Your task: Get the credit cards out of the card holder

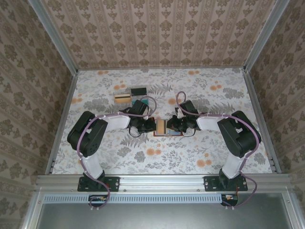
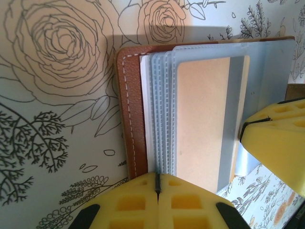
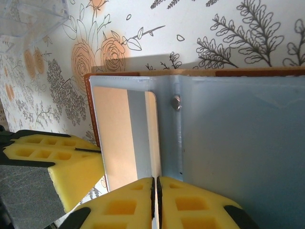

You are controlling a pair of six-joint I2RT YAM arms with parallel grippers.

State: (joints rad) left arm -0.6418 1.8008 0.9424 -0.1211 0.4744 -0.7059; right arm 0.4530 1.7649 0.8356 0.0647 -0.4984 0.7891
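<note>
Left wrist view: nearest the lens, the left gripper [image 2: 157,191] has its yellow pads pressed flat together at the near edge of the card holder [image 2: 131,109]. I cannot tell whether a pocket layer is caught between them. The holder lies open on the table, brown leather rim to the left and stacked blue-grey pockets beside it. A tan card [image 2: 202,119] sits in the topmost pocket. The right gripper [image 2: 252,131] reaches in from the right, its tips on the card's far edge.

Right wrist view: the right gripper's jaws are all but closed, meeting where the card's edge lies against the pocket seam, below a small stud [image 3: 177,101]. Whether they pinch the card or only the pocket is unclear. A clear tray [image 3: 28,19] stands at the upper left.

Top view: the holder lies mid-table [image 1: 228,152] between the two grippers. A gold-tan card [image 1: 123,98] and a dark rectangle [image 1: 139,90], probably another card, lie close together behind the left arm.

The card looks light, stiff and slick, while the pocket is soft and snug. I judge the exposed long edge the best place to hold it, pulling straight along the pocket. The holder is light too, and would likely drag along unless pinned.
</note>
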